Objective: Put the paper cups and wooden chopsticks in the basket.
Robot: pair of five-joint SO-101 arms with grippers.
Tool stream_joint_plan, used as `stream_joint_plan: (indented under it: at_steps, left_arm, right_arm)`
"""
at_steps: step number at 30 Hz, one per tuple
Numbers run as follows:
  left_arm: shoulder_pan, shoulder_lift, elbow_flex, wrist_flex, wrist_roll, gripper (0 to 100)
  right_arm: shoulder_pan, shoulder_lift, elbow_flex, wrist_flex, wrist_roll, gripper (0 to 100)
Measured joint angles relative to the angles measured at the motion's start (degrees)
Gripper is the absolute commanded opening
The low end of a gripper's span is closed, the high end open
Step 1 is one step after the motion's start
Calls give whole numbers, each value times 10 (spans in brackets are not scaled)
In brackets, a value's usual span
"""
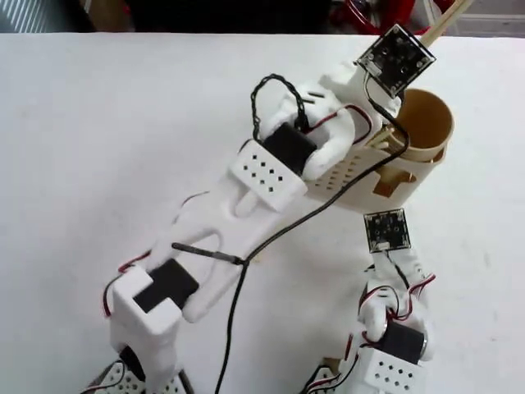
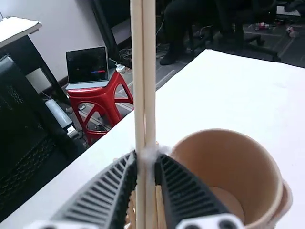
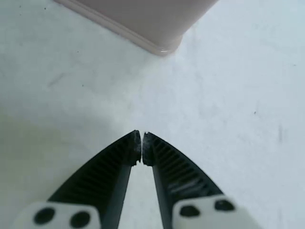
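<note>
The left arm [image 1: 246,205] and the right arm [image 1: 394,328] are built of white printed shells with black servo blocks [image 1: 289,146] set into them, thin red, black and white wires [image 1: 113,283] at the joints, and a panel [image 1: 264,174] dotted with small round holes. A thick black cable [image 1: 243,275] runs along the left one, and each wrist carries a square black circuit board [image 1: 396,59]. The left gripper [image 2: 145,160] and right gripper [image 3: 142,143] have black, tapering fingers [image 2: 186,191] with ribbed inner faces, mounted on white bases [image 3: 200,212] with dark round screw holes.
</note>
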Motion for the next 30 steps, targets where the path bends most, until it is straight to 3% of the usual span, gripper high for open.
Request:
stream_joint_plan:
  at_steps: [9,19,30]
  left_arm:
    - [-47,0,15,14,32,21]
    - [-48,-9,37,9,36,20]
    - [-17,-189,43,66,38,20]
  right_arm:
    - [0,0,0,0,0,23]
    - [0,0,0,0,0,23]
    - [0,0,0,0,0,23]
